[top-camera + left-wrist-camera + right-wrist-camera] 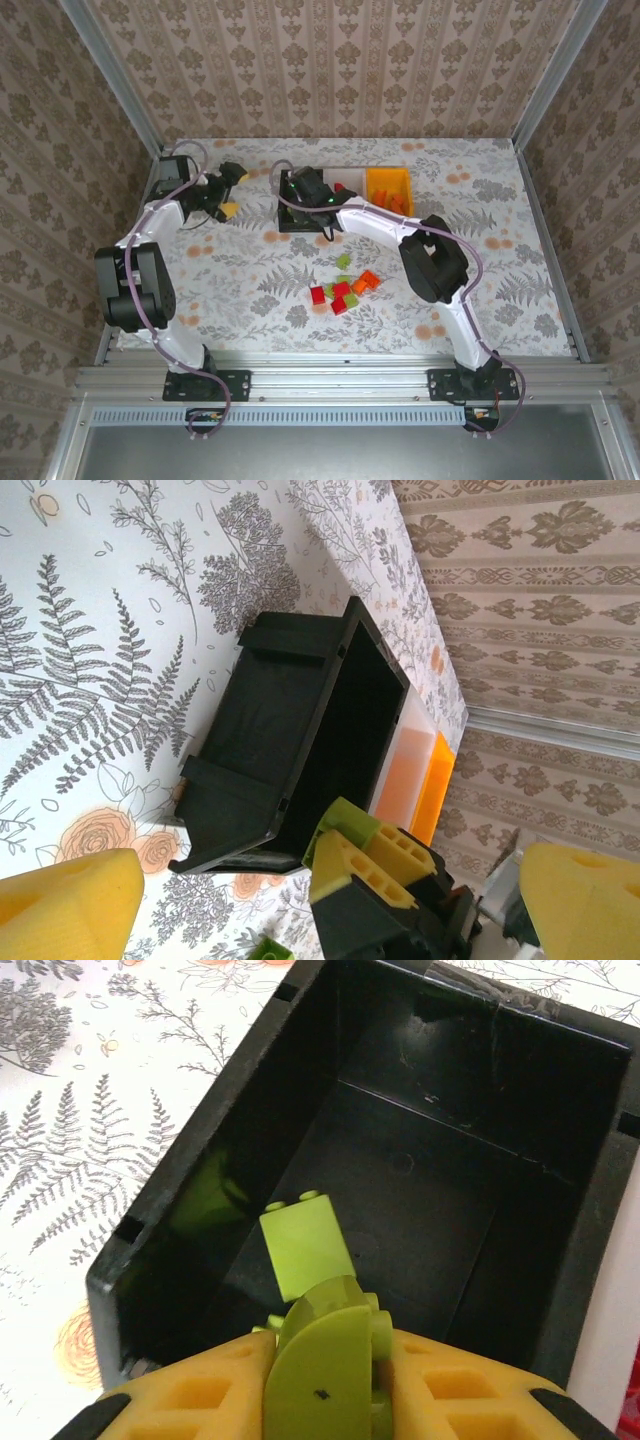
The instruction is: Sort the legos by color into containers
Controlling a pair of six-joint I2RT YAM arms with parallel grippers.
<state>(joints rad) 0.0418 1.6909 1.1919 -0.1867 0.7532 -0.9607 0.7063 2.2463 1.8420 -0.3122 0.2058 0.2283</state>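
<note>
The right hand [308, 188] is clenched on a rounded yellow-green lego [322, 1355], pinched between its yellow fingers [200, 1400] just above the near end of the black bin [560, 1260]. 1 yellow-green brick [303, 1245] already lies on that bin's floor, so the colour matches and the step in hand looks like the drop.

To do it well, the hand should sit a little further over the open interior, since the held piece hangs close to the near wall and could catch the rim or bounce out. Letting go low inside the walls should keep the light block from skipping into the white bin [347, 183] next door. After that, a straight lift should clear the rim without nudging the bin.

The right arm is stretched forward and leftward across the tabletop [230, 290], wrist pitched down over the black bin. The left arm is folded at the elbow; the left hand [228, 190] is released, spread wide and grasping nothing, just left of the black bin. The unsorted legos [342, 287] lie well apart from the 3 bins, with the orange-yellow bin [388, 182] at the right end.
</note>
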